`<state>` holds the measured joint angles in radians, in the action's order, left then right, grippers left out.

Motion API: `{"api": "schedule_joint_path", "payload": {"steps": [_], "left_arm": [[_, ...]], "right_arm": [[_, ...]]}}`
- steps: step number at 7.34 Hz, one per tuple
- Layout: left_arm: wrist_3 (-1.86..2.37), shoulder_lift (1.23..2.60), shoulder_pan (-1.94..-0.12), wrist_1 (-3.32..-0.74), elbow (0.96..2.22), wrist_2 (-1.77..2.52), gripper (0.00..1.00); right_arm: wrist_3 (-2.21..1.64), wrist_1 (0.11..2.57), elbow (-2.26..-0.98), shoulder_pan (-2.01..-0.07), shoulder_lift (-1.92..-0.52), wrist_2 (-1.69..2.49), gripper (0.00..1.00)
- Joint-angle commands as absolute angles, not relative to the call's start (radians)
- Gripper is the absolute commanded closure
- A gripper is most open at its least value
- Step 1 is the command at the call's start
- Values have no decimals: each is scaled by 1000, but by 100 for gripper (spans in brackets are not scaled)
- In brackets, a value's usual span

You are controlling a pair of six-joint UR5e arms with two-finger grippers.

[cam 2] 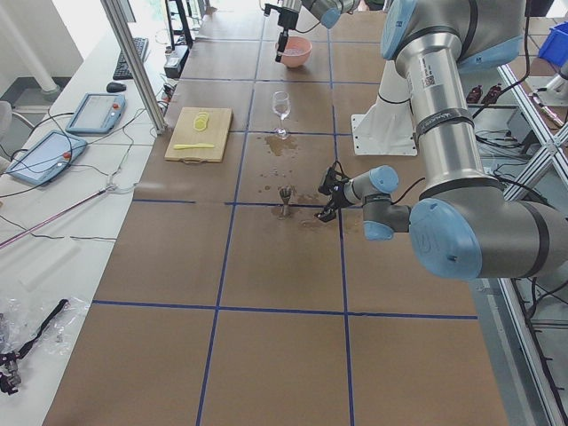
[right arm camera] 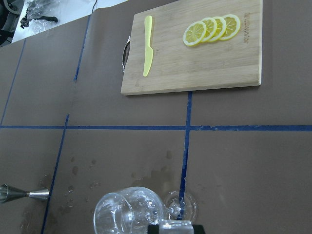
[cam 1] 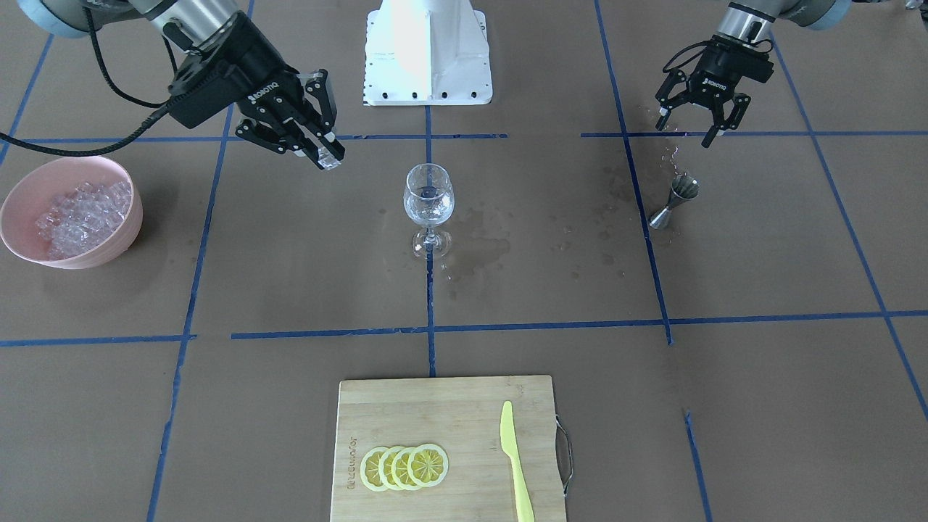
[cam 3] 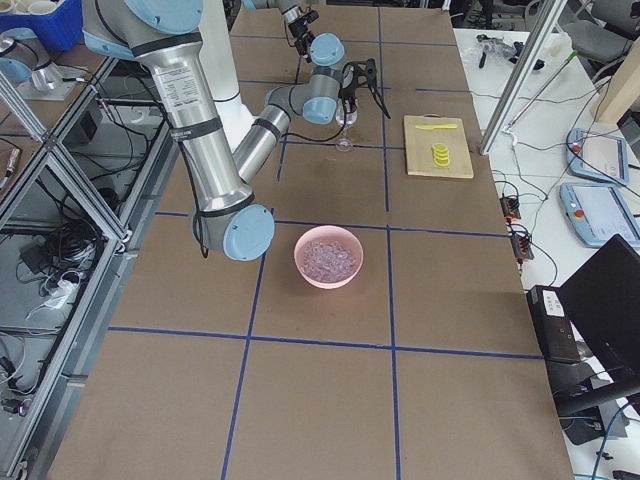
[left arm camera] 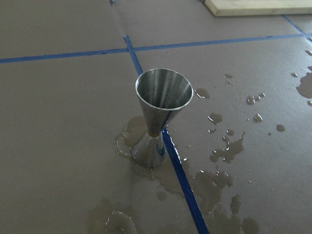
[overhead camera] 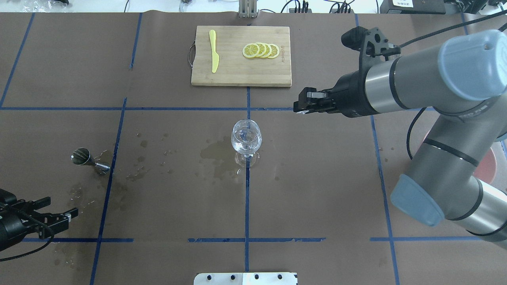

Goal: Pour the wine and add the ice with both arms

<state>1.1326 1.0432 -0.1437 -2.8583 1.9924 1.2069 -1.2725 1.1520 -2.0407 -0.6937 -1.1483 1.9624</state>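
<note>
Wine appears poured. The front view shows a shallow, near-colourless pool in the glass. The jigger stands upright, well apart from it, with spills on the paper between them. The left gripper hangs above the jigger, jaws wide and empty. The right gripper pinches one cube at its tips, in the air between bowl and glass. Ice is heaped in the bowl.

Overhead: the right gripper is near the glass but not over it, jaws narrow. The left gripper is spread, near the jigger.

Left side view: the left gripper is open beside the jigger (right arm too small to judge).

Right side view: the bowl is well stocked with ice.

Left wrist: the jigger looks empty and stands in a puddle.

Right wrist: the cube shows at the bottom edge, the glass just ahead and below.

Finding: pouring is judged complete and icing is under way. Whether any cubes already lie in the glass cannot be told. This cube has yet to be delivered, and probably more after it.
</note>
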Motion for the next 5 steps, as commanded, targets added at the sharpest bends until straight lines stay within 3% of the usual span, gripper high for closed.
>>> {"api": "schedule_joint_path", "payload": {"steps": [1,5], "left_arm": [[1134,1006,-246,-2803,2058,1418,0],[1134,1014,-365,-2665,2164,1587,0]], "right_arm": [[-1275,1210,-2013,-629,-1071,1892,100],[-1275,1264,-1936,-554,-968,1827,100]]}}
